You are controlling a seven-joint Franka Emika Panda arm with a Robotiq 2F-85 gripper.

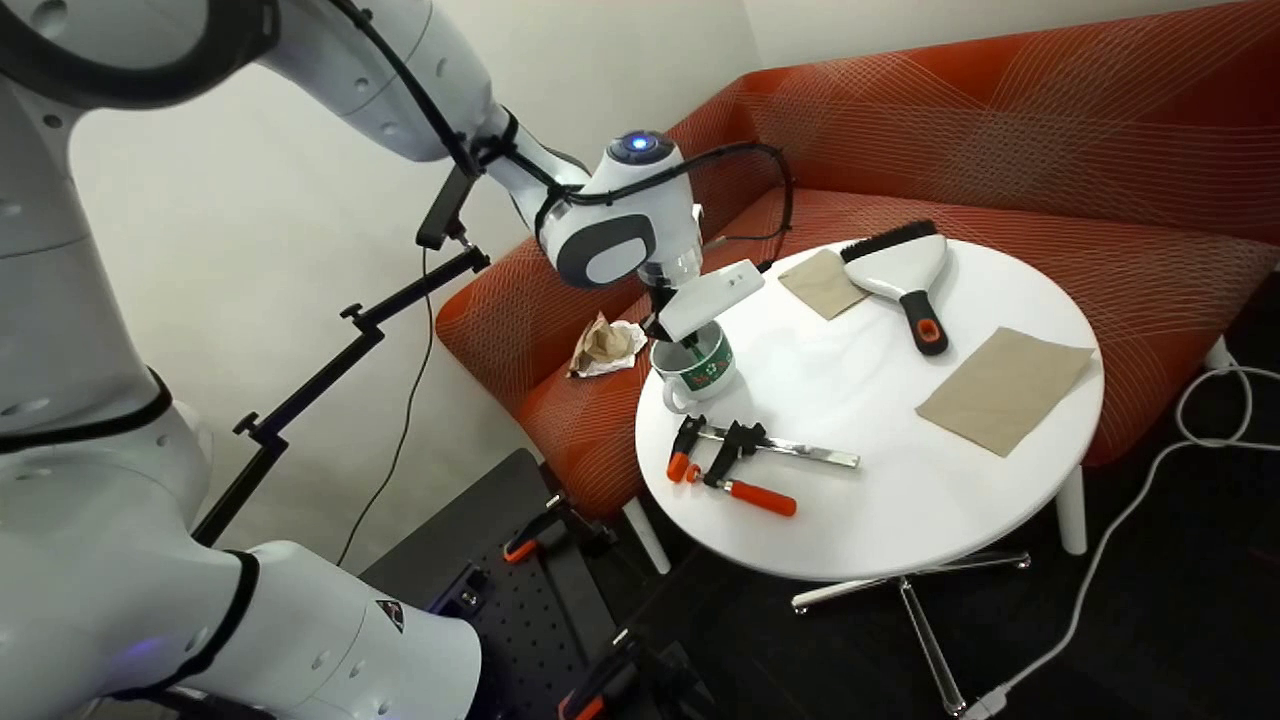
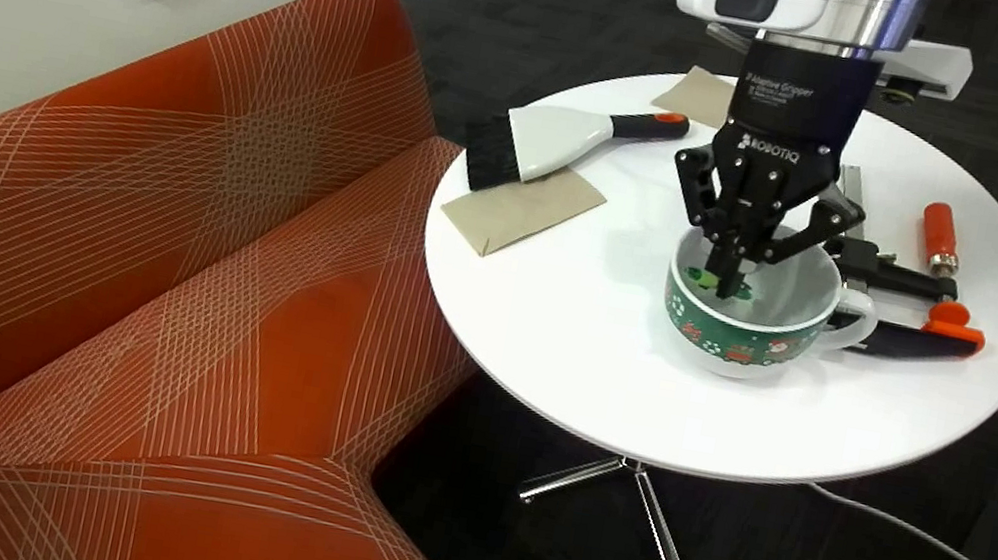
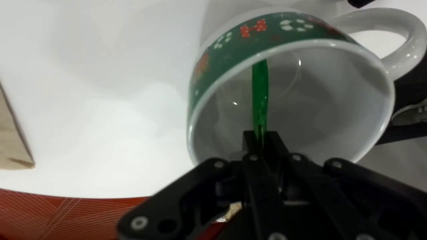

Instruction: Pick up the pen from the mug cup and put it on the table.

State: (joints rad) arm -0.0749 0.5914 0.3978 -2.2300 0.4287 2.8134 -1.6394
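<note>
The mug cup [image 1: 703, 378] stands on the round white table [image 1: 880, 500] near its edge; it also shows in the other views [image 2: 727, 344] [image 3: 230, 56]. It has a green patterned band and a handle. The green pen [image 3: 260, 90] leans inside the mug in the wrist view, its lower end running behind the near rim. My gripper [image 3: 261, 140] is shut on the pen's upper end, with fingertips at the mug's mouth. In an exterior view the gripper [image 2: 724, 282] reaches down into the mug opening. The white wrist camera partly hides the fingers in an exterior view [image 1: 690, 343].
An orange-handled clamp [image 1: 762, 497] lies beside the mug's handle. A white brush with black handle [image 1: 905, 275] and brown paper pieces [image 1: 1005, 390] [image 1: 822, 285] lie on the table. A red-orange sofa [image 2: 173, 347] borders the table, with crumpled paper [image 1: 606, 343] on it.
</note>
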